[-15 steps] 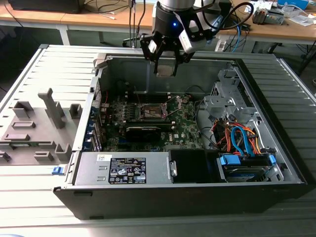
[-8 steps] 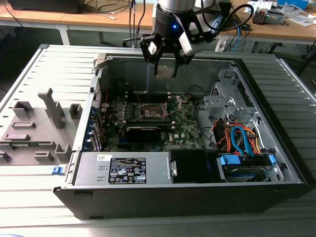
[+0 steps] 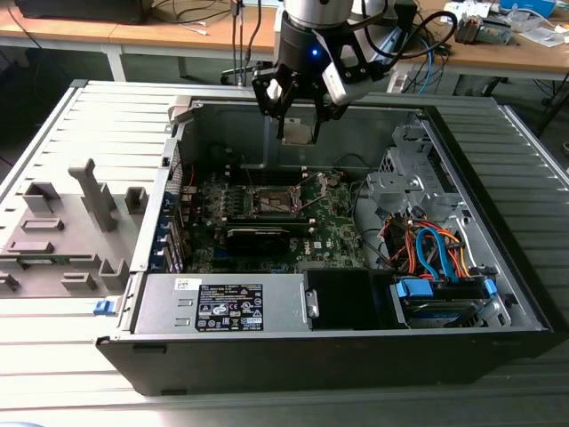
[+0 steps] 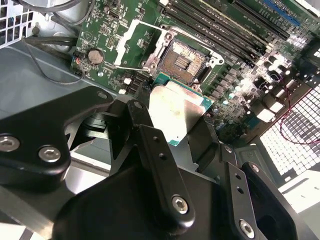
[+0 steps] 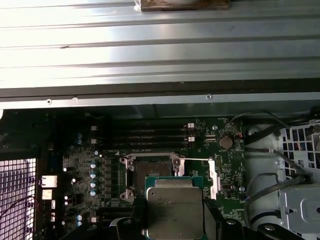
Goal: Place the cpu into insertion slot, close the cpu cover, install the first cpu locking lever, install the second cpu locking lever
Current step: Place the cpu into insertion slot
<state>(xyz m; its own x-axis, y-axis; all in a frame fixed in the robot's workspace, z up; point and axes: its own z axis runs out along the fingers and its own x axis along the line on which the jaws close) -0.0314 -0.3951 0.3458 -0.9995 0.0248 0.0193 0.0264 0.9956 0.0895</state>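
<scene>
Gripper (image 3: 298, 126) clamped on the cpu (image 4: 177, 107) by opp. edges, chip flat w/ metal top facing wrist cams. Below tool, apart from chip: insertion slot (image 4: 189, 61), bare, w/ cpu cover (image 4: 129, 40) flipped open beside it.

Exterior view high, oblique over open case (image 3: 356, 351); both wrist views close above insertion slot (image 4: 189, 61) (image 5: 150, 166).

The tool (image 5: 174, 217) grips the cpu (image 5: 175, 200) by two opposite edges, metal top facing the camera. Beyond it on the motherboard (image 5: 80, 170), the insertion slot (image 5: 150, 172) lies uncovered; the cpu cover (image 5: 212, 176) stands raised beside it.
</scene>
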